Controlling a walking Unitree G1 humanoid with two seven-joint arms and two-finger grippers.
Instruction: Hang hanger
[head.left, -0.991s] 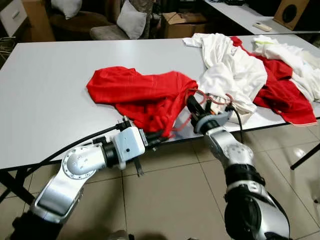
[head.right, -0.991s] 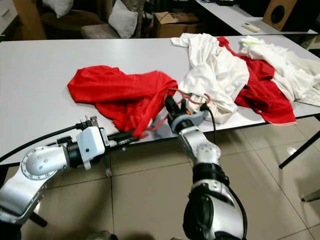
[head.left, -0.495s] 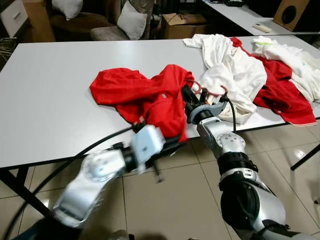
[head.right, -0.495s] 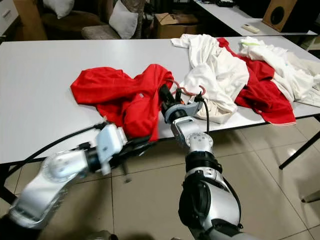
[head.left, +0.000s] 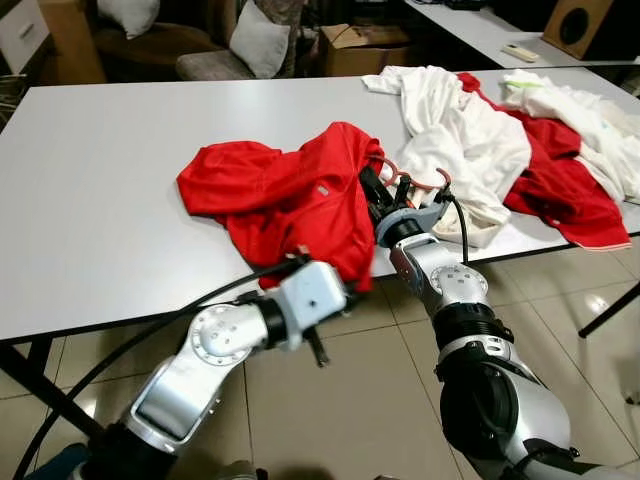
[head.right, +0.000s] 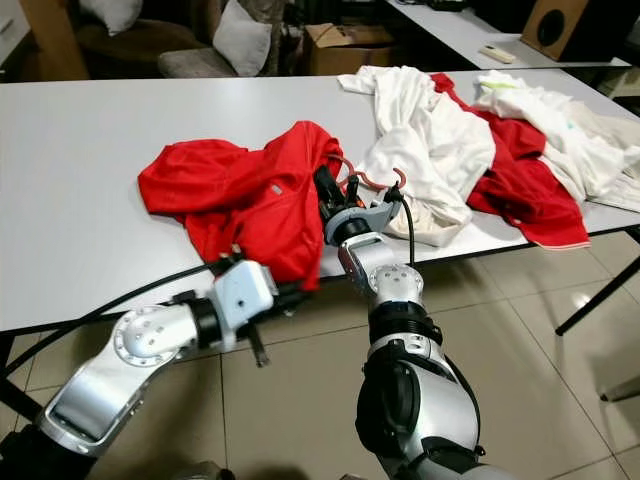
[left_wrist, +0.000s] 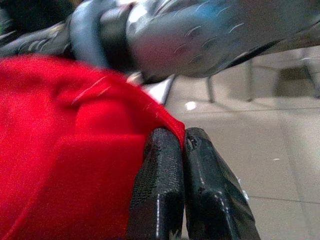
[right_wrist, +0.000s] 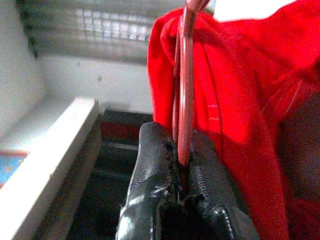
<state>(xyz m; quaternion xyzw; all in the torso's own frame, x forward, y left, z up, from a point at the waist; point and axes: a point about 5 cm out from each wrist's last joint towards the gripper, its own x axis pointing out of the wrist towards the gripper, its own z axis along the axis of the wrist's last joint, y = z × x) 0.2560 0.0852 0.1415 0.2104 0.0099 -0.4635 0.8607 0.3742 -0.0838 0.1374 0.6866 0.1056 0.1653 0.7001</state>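
A red shirt (head.left: 290, 190) lies bunched near the front edge of the white table (head.left: 100, 180). A thin red wire hanger (right_wrist: 185, 90) runs into it, and its hook (head.left: 412, 183) pokes out beside the white clothes. My right gripper (head.left: 375, 200) is shut on the hanger wire at the shirt's right side; in the right wrist view its fingers (right_wrist: 150, 175) clamp the wire. My left gripper (left_wrist: 182, 137) is shut on the shirt's lower hem, just below the table edge (head.left: 340, 285). The rest of the hanger is hidden in the cloth.
A heap of white clothes (head.left: 470, 130) and another red garment (head.left: 560, 180) cover the table's right end. A cardboard box (head.left: 365, 45) and cushioned seats (head.left: 240, 50) stand behind the table. A black cable (head.left: 150, 320) trails from my left arm over tiled floor.
My left gripper has lowered slightly and moved right with the hem, folding the shirt toward the hanger. The right gripper has drawn the hanger slightly left and farther onto the table.
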